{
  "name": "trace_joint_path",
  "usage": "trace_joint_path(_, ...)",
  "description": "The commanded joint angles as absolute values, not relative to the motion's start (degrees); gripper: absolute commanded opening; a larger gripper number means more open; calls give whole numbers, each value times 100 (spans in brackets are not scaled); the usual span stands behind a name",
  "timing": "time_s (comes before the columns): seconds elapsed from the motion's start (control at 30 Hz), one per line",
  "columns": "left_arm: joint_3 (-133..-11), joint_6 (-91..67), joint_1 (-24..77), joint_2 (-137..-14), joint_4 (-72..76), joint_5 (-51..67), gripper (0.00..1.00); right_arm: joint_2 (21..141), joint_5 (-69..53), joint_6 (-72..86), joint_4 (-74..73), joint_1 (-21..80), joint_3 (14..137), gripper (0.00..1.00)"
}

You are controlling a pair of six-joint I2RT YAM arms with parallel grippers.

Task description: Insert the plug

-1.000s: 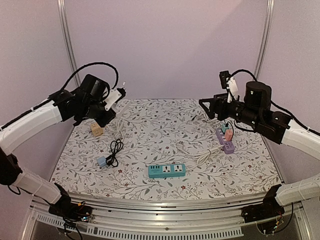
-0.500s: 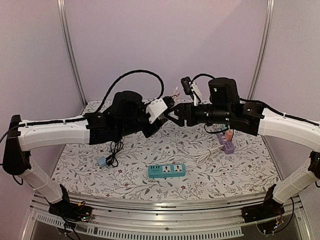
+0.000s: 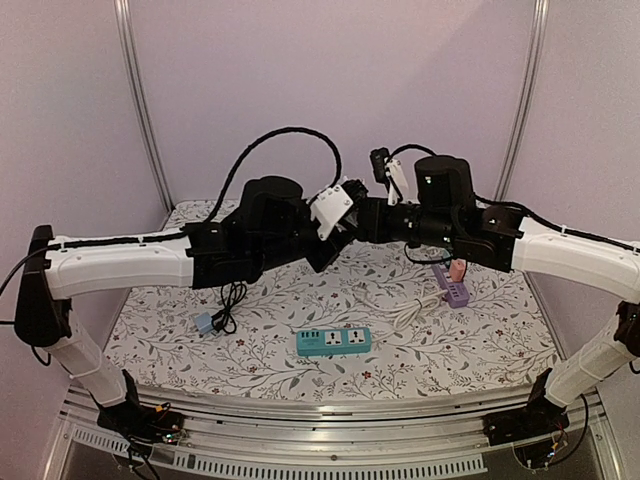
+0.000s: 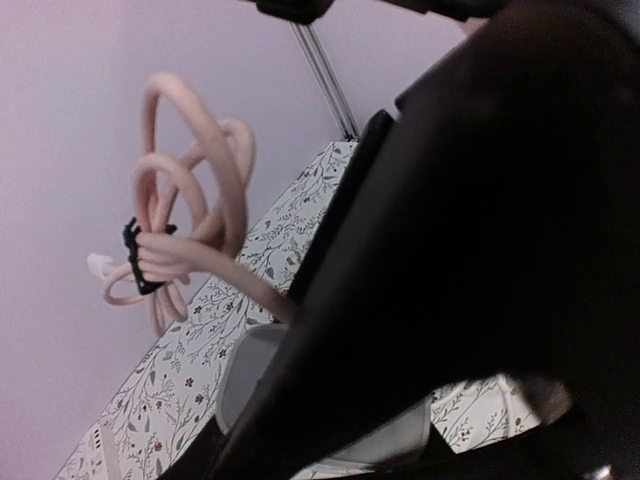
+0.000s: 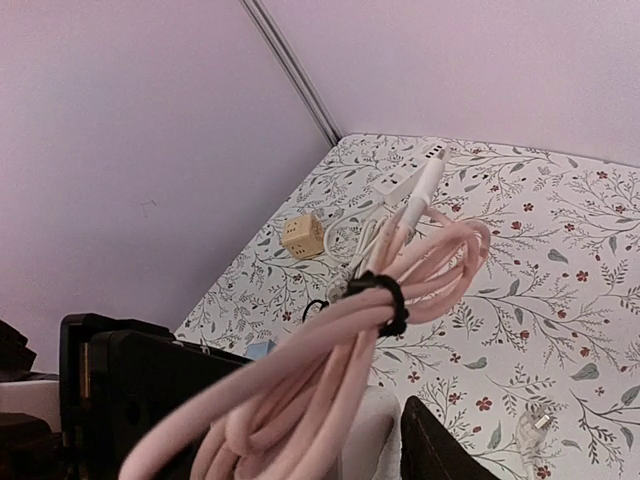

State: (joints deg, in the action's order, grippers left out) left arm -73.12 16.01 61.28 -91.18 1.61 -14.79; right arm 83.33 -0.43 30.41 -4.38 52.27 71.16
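Observation:
High above the table the two arms meet. My left gripper (image 3: 343,203) is shut on the plug (image 3: 331,210), a white block trailing a coiled pink cable (image 5: 400,290) tied with a black strap. My right gripper (image 3: 359,218) has come in from the right, and its dark fingers (image 5: 440,450) sit on either side of the plug's white body (image 5: 372,430) and the cable bundle. In the left wrist view a dark arm covers most of the picture. The pink cable (image 4: 195,215) and a corner of the plug (image 4: 250,375) show there, with the wall and part of the table behind. The teal power strip (image 3: 334,341) lies on the table below.
A purple strip (image 3: 452,285) with a pink plug in it lies at the right, with a white cable (image 3: 410,310) beside it. A blue adapter with a black cable (image 3: 205,322) lies at the left. A beige cube socket (image 5: 302,236) and a white strip (image 5: 410,175) sit at the far left.
Both arms swung from the table's sides to the middle and met in the air. The right gripper's jaws narrowed around the plug that the left gripper carries.

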Motion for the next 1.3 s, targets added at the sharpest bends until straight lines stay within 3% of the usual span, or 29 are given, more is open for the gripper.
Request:
trace_joint_path(0.0, -7706, 1379, 6447, -9237, 342, -1798, 0, 8596, 568, 3106, -693, 5232, 6938, 44)
trace_joint_path(0.3, -7960, 1684, 6618, -9440, 352, -2801, 0, 8638, 418, 2947, -754, 5238, 6955, 1)
trace_joint_path(0.4, -8015, 1711, 6618, -9483, 281, -2705, 3, 8602, 230, 2741, -781, 5235, 6996, 0)
trace_joint_path(0.43, -7999, 1689, 6618, -9487, 263, -2597, 24, 8577, 167, 2613, -774, 5231, 6996, 0)
trace_joint_path(0.5, -7882, 1673, 6618, -9414, 191, -2229, 92, 8507, 75, 2381, -821, 5212, 6992, 0)
trace_joint_path(0.53, -7763, 1696, 6607, -9281, 105, -1866, 99, 8470, -29, 2206, -871, 5187, 6981, 0)
trace_joint_path(0.77, -6206, 1041, 6119, -7657, -147, -48, 100, 8158, -925, 956, -1221, 4965, 6545, 0)
trace_joint_path(1.07, -4092, 476, 5707, -5031, 238, -1101, 100, 8797, -2925, -1654, -1362, 4973, 5824, 0)
trace_joint_path(1.27, -3664, 343, 5558, -4959, 525, -1683, 100, 9013, -3668, -3907, -1296, 4964, 5472, 0)
